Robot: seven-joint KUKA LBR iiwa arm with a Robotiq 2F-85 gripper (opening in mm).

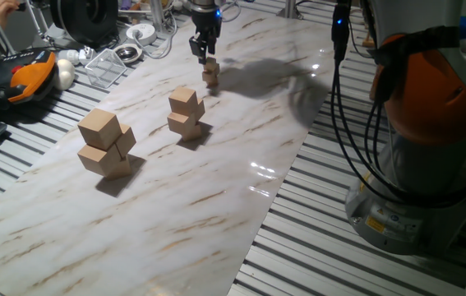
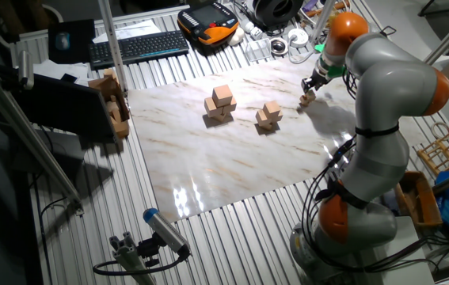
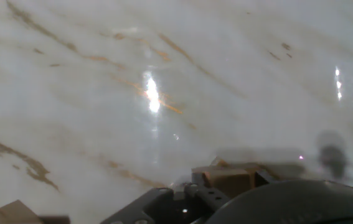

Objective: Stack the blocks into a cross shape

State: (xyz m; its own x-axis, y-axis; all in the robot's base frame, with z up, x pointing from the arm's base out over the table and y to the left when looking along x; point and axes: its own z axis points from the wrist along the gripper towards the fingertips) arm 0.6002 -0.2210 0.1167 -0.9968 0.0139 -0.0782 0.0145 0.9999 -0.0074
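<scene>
The tiny light-tan blocks stand as a small stack at the far end of the marble board; they also show in the other fixed view. My gripper hangs straight over this stack, fingertips just at its top, and its fingers look spread apart. In the other fixed view the gripper is right above the blocks. The hand view shows one tiny block close under the hand and the corner of another block at the bottom left.
A medium cube stack stands mid-board and a large cube stack nearer the front left. Cables, a clear box and a pendant lie beyond the board's far left edge. The robot base is at the right.
</scene>
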